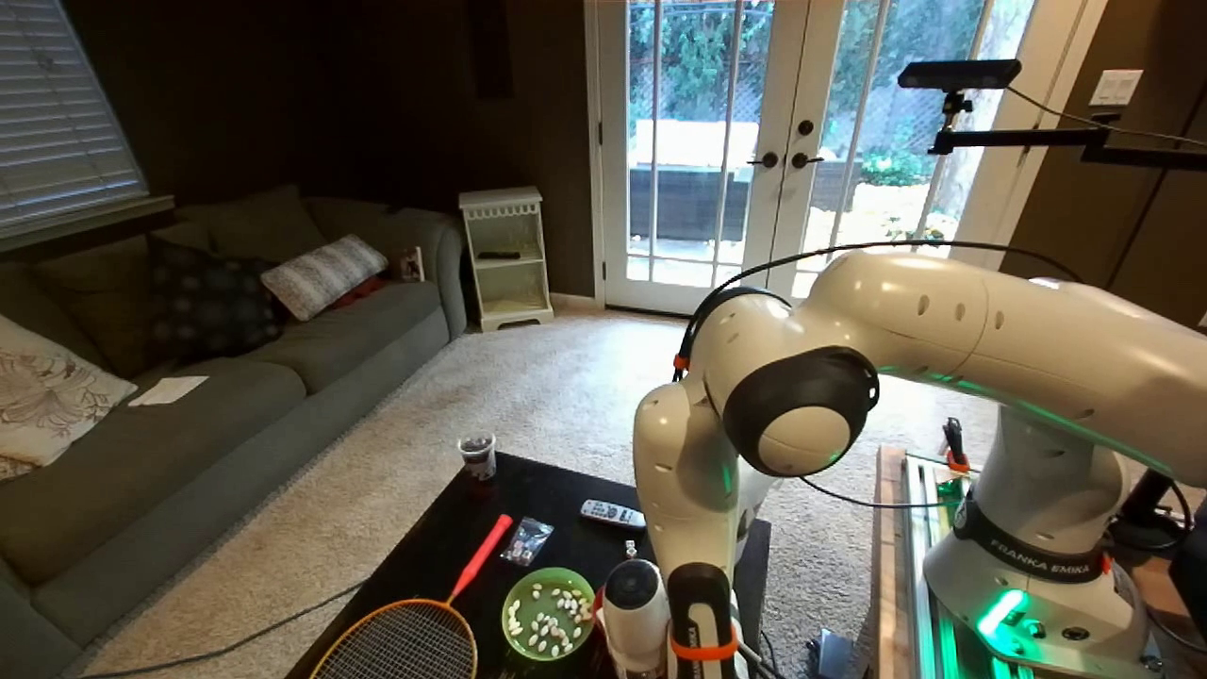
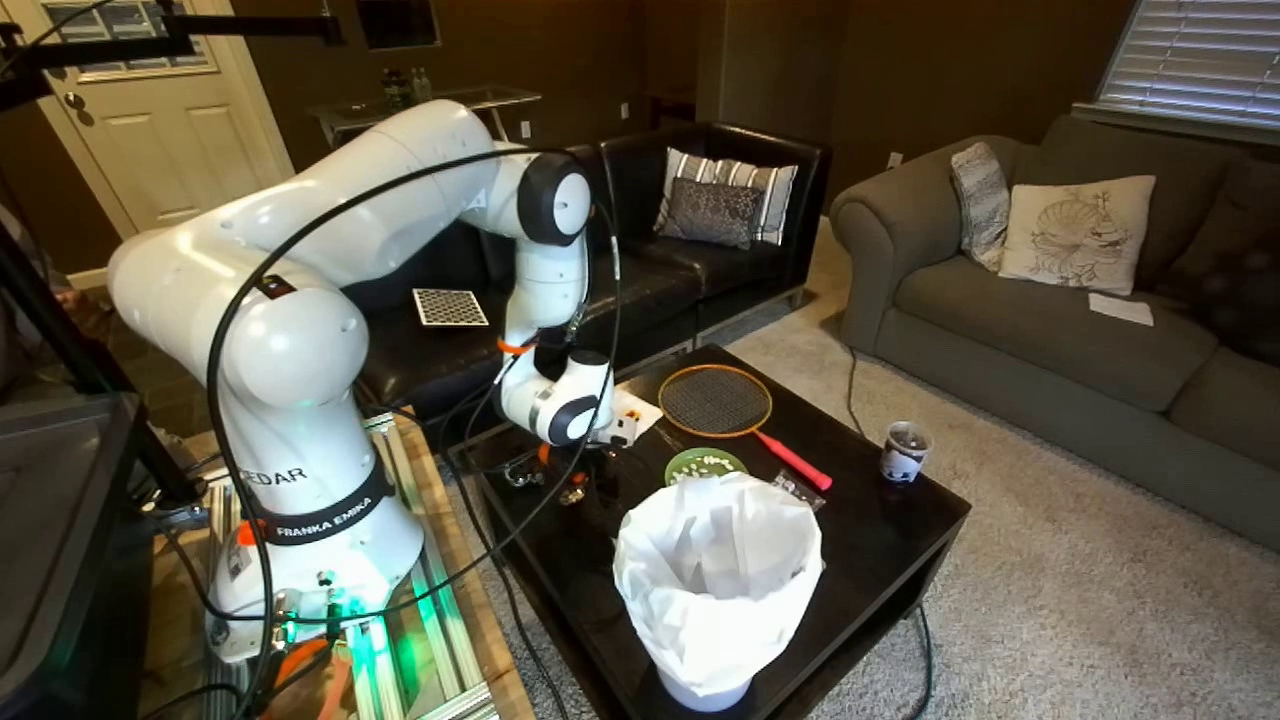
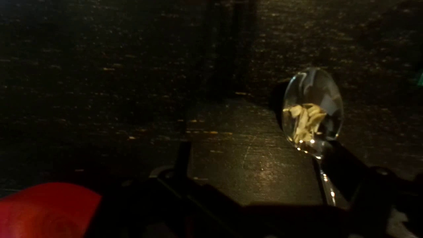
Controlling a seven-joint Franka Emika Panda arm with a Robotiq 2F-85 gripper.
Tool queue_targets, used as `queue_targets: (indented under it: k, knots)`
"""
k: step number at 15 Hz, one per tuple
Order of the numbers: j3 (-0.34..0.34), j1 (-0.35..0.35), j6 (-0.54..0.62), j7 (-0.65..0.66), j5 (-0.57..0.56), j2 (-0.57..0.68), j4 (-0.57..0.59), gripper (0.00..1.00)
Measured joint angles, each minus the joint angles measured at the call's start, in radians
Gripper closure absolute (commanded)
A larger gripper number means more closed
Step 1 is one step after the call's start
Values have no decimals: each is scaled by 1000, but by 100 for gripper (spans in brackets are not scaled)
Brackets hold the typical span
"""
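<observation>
A gray sofa (image 1: 368, 325) sits along a dark brown wall (image 1: 396, 104), with a white-blinded window (image 1: 57, 123) above it. Past one arm stand a white shelf (image 1: 514, 281) and glazed double doors (image 1: 792, 104) bright with daylight; near its opposite arm, a glossy black couch (image 2: 660, 290). Pale carpet (image 1: 566, 396) and a black table (image 2: 870, 550) lie before the sofa.

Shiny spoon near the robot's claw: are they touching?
Cannot tell: in the wrist view, one dark finger of the open gripper borders the shiny spoon, hiding any gap.

The spoon (image 3: 314, 96) looks smooth and glossy, the tabletop (image 3: 115, 82) scuffed wood
</observation>
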Motion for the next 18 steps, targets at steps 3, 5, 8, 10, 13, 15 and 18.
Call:
queue_targets:
  k: [3, 5, 8, 10, 13, 15, 18]
  knots:
    - [8, 13, 27, -7, 0, -12, 2, 0]
    - [9, 28, 28, -20, -2, -15, 16, 0]
    - [13, 40, 18, -52, -6, -14, 47, 0]
    - [16, 37, -12, -80, -15, -8, 79, 0]
    - [34, 16, -93, -125, -50, 6, 141, 0]
    - [47, -7, -155, -150, -74, 21, 186, 0]
    - [57, -32, -231, -175, -102, 52, 251, 0]
